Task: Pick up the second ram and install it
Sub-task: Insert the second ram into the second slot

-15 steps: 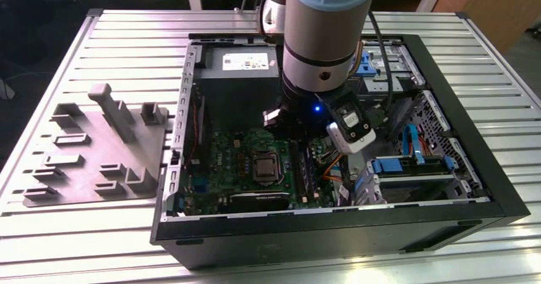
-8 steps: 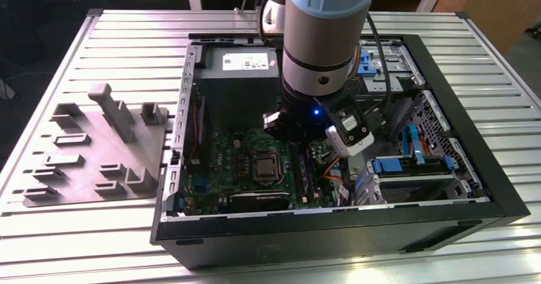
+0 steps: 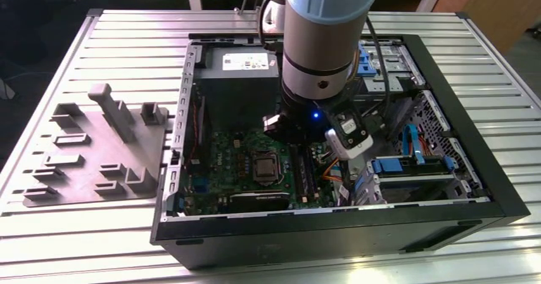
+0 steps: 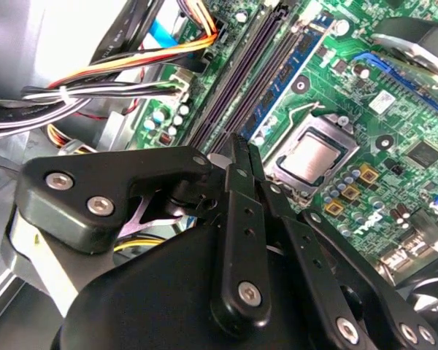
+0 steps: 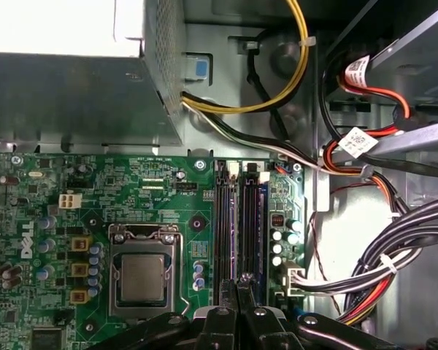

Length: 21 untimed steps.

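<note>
The fingers are squeezed narrow, nothing seen between them, parked over the memory slots. The second ram looks seated edge-on in the slot just below, tbh hard to tell. Pressure is best applied straight down, both ends seated evenly.

White logo on motherboard (turned sideways), unreadable sticker on power supply, printed cable tags
</note>
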Motion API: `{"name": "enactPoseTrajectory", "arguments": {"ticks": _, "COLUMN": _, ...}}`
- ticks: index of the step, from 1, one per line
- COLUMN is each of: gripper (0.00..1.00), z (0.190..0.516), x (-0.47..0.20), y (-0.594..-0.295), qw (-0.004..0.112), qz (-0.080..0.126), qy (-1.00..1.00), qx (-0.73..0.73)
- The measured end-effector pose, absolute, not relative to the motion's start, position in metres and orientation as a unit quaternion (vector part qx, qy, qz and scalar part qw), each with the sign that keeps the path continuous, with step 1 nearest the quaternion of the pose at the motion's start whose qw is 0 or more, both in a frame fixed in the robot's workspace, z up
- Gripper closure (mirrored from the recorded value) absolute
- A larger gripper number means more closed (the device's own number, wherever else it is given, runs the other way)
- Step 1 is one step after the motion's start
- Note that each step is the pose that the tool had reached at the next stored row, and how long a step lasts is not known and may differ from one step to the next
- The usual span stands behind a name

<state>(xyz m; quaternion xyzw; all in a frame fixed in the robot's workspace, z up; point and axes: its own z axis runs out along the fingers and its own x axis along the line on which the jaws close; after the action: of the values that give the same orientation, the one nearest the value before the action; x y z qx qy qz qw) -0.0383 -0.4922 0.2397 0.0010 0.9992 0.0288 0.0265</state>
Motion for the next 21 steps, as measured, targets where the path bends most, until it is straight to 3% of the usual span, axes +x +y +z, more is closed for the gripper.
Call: {"name": "enactPoseTrajectory", "arguments": {"ticks": 21, "gripper": 0.88, "z": 0.227, "x": -0.038, "y": -0.487, "qw": 0.027, "qz": 0.029, "qy": 0.999, "qx": 0.001}}
